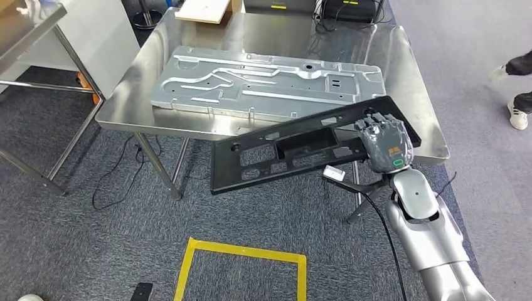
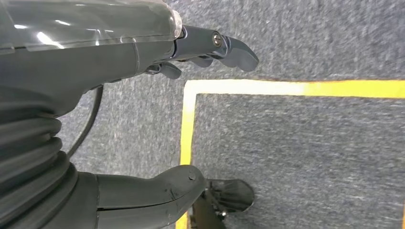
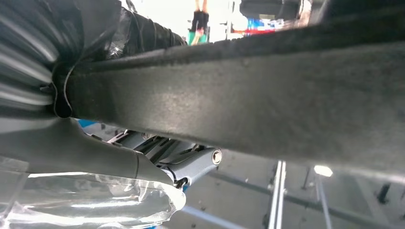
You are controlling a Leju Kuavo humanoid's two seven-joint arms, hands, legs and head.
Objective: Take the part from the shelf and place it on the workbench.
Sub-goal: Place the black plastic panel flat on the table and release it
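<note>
A long black plastic part (image 1: 295, 147) with cut-outs hangs tilted across the near edge of the steel workbench (image 1: 401, 69), its left end out over the floor. My right hand (image 1: 383, 141) grips its right end, fingers over the top. In the right wrist view the part's rough dark edge (image 3: 248, 90) runs across the picture, with my right hand (image 3: 143, 160) clamped beneath it. My left hand (image 2: 157, 62) hangs over the carpet, its fingers apart and holding nothing.
A large pressed silver metal panel (image 1: 263, 81) lies flat on the workbench behind the black part. Another steel table (image 1: 31, 25) stands at the far left. Yellow tape (image 1: 241, 251) marks a square on the carpet. A person's shoes (image 1: 517, 113) are at the right edge.
</note>
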